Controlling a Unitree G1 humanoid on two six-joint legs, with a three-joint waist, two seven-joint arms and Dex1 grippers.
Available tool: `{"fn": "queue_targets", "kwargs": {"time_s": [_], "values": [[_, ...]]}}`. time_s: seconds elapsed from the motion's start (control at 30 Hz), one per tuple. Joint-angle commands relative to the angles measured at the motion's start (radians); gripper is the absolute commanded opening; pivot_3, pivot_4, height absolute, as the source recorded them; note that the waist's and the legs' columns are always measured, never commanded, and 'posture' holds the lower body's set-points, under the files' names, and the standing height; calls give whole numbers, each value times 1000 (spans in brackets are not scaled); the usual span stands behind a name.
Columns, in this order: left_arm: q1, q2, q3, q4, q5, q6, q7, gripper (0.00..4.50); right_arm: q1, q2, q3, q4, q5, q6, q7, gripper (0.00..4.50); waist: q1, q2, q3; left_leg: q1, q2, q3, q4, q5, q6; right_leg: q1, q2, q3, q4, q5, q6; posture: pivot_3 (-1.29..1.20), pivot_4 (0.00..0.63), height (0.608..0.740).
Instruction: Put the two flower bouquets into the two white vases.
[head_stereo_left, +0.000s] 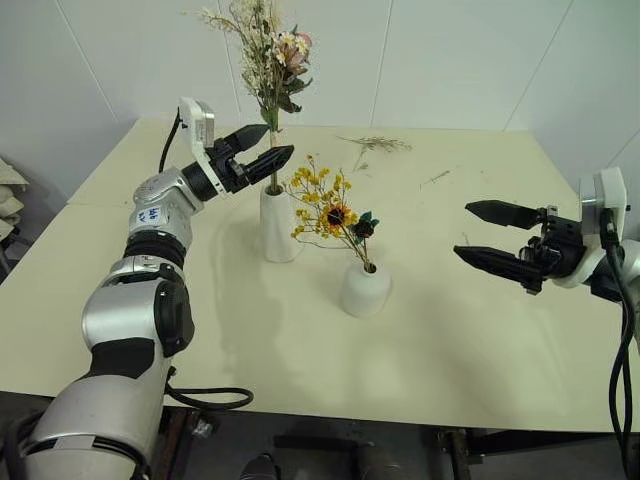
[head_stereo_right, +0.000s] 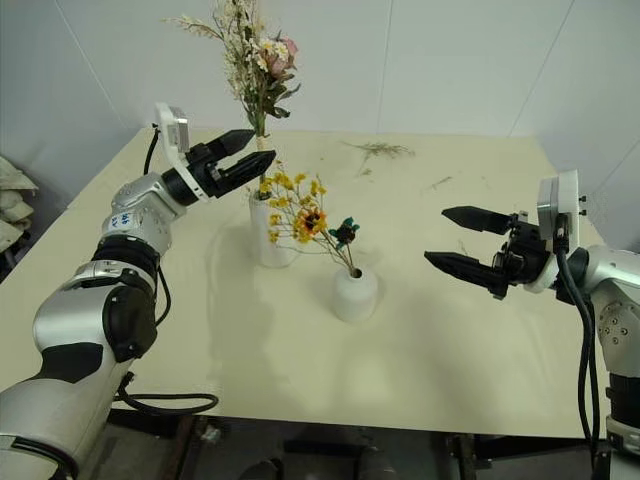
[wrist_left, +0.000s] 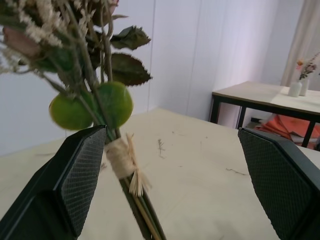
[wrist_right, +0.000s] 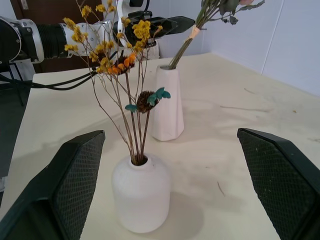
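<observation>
- You have the pink-rose bouquet with white sprigs and green leaves (head_stereo_left: 272, 50) standing upright in the tall, tapered matte white ceramic vase (head_stereo_left: 277, 226), which sits toward the middle of the pale worktop (head_stereo_left: 470, 340), on its far-left side
- Your left gripper (head_stereo_left: 262, 150) sits at the stems just above that vase's mouth, jaws spread wide; in the left wrist view one finger (wrist_left: 82, 175) lies against the raffia-tied stem bundle (wrist_left: 122, 160) while the other stands well clear, so nothing is pinched
- The bouquet of tiny yellow blossoms with a small sunflower on thin brown stems (head_stereo_left: 325, 208) stands in the short, rounded matte white vase (head_stereo_left: 365, 289), just beside the tall vase and nearer the worktop's front edge; its stems lean toward the tall vase
- Your right gripper (head_stereo_left: 490, 235) hangs above the worktop's right side, well apart from both vases, jaws spread wide and holding nothing, pointed toward the short vase
- Loose thin dried twigs (head_stereo_left: 378, 145) lie near the worktop's far edge, behind the vases
</observation>
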Motion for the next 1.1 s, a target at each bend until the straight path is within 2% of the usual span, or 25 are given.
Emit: {"fn": "queue_targets", "kwargs": {"time_s": [0.03,0.2,0.73,0.83,1.1], "values": [[-16,31,0,-51,1,53,46,4482,-6,-1,-27,-32,18,-7,-3,4500,0,0,0,0,0,0,0,0,0,0,0,0,0,0,0,0,150,740],[-35,42,-36,-39,41,149,153,4482,-17,0,-16,-17,10,-11,1,4500,1,0,0,0,0,0,0,0,0,0,0,0,0,0,0,0,150,740],[-133,6,-103,5,104,249,209,4482,-16,0,-12,-21,1,-8,-4,4500,-1,0,0,0,0,0,1,0,0,0,0,0,0,0,0,0,150,740],[-149,0,-86,13,99,237,254,3942,-13,0,-13,-24,0,-7,-8,4500,0,0,0,0,0,0,1,0,0,0,0,0,0,0,0,0,150,740],[-151,0,-92,21,118,247,255,1476,-9,-1,-13,-25,-1,-9,-12,4500,1,0,0,0,0,0,1,0,0,0,0,0,0,0,0,0,150,740]]}}
